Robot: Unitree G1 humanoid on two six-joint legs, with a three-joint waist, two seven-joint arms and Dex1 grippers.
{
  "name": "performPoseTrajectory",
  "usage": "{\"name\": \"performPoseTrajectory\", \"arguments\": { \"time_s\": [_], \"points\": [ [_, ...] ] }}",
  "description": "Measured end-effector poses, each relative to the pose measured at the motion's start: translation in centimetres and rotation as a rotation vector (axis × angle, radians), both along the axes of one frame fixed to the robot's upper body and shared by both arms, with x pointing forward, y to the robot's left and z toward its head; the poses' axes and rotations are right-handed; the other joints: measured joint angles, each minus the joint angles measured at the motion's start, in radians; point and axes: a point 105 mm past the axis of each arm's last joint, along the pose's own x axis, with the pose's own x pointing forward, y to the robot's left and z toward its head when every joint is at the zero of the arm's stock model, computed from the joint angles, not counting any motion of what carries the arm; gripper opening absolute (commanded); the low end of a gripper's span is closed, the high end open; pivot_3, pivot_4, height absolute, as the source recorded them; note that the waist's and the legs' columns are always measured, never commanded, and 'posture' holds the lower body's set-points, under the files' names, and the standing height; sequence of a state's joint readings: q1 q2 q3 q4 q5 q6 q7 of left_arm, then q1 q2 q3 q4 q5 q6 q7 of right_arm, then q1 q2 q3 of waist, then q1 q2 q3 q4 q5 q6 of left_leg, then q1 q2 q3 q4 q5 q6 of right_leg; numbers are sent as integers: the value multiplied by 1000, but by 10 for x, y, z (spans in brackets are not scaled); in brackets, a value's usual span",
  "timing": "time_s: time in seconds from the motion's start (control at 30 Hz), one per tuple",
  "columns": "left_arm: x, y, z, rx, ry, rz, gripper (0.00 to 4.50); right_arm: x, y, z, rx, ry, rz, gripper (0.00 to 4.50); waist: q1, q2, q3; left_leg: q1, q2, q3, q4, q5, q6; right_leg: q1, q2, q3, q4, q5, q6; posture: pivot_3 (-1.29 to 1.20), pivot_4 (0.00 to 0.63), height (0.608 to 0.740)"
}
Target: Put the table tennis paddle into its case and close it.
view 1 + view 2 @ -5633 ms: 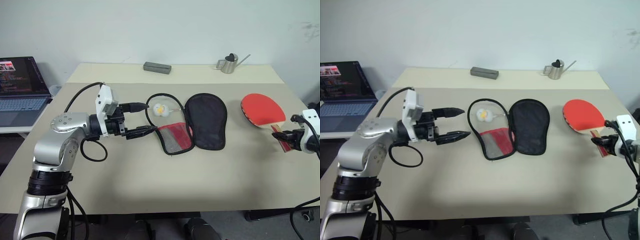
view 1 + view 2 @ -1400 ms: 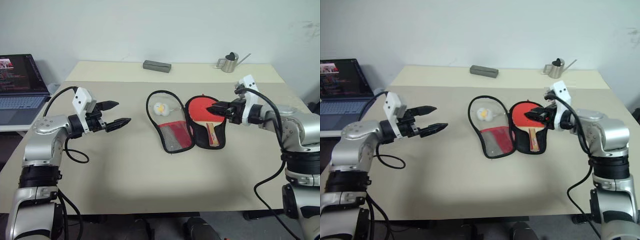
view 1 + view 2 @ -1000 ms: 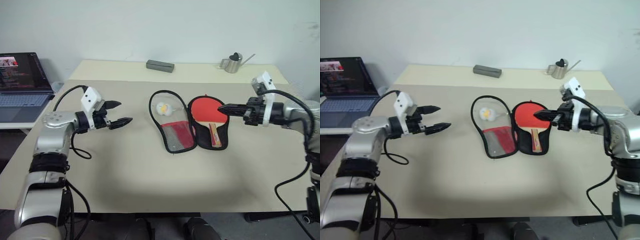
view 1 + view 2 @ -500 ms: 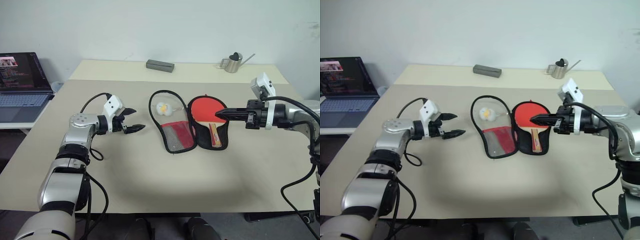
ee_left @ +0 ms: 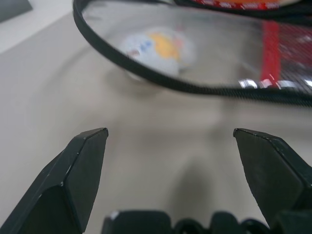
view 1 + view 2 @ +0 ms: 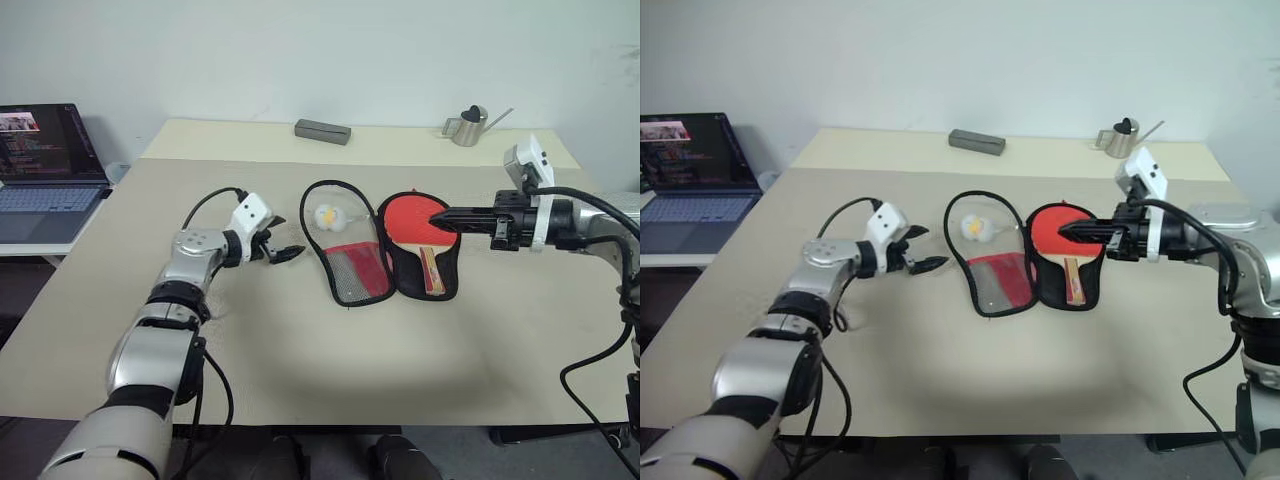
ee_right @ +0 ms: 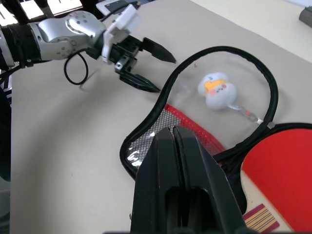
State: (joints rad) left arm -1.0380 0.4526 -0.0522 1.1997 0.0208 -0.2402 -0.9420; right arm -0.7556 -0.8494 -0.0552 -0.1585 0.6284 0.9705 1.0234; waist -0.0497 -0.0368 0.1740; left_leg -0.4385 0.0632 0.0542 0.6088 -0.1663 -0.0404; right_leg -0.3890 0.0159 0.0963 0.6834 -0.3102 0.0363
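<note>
Left tool [image 6: 284,251] gapes wide, empty, just short of the black soft zip case [image 6: 345,240]'s open flap; slide under its rim; right tool [image 6: 436,219] shut, empty, above the red-faced wooden-handled paddle [image 6: 415,225]

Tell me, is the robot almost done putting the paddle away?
About halfway. The paddle already lies in the open case. Now the left gripper, open, is beside the case's flap, and the right gripper, shut, hovers over the paddle. The flap is not yet folded over, and the case is not zipped.
</note>
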Motion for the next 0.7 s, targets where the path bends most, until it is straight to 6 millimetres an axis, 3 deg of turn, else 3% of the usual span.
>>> {"name": "performPoseTrajectory", "arguments": {
  "time_s": [0.33,0.5,0.7],
  "points": [
    [9,-24,-7,-6,23,33,4500,-4,3,-4,-6,-3,8,30,0,0,0,0,0,0,0,0,0,0,0,0,0,0,0,0,150,740],
    [14,-44,16,-34,-21,-14,4500,-9,-2,-4,-12,-11,-16,30,4,0,0,-1,-1,0,0,0,0,0,0,0,0,0,0,0,150,740],
    [12,-83,37,-74,-47,-117,4500,-22,-12,-2,-24,-9,-62,30,11,0,0,-1,-1,-1,0,0,0,0,0,0,0,0,0,0,150,740]
  ]
}}
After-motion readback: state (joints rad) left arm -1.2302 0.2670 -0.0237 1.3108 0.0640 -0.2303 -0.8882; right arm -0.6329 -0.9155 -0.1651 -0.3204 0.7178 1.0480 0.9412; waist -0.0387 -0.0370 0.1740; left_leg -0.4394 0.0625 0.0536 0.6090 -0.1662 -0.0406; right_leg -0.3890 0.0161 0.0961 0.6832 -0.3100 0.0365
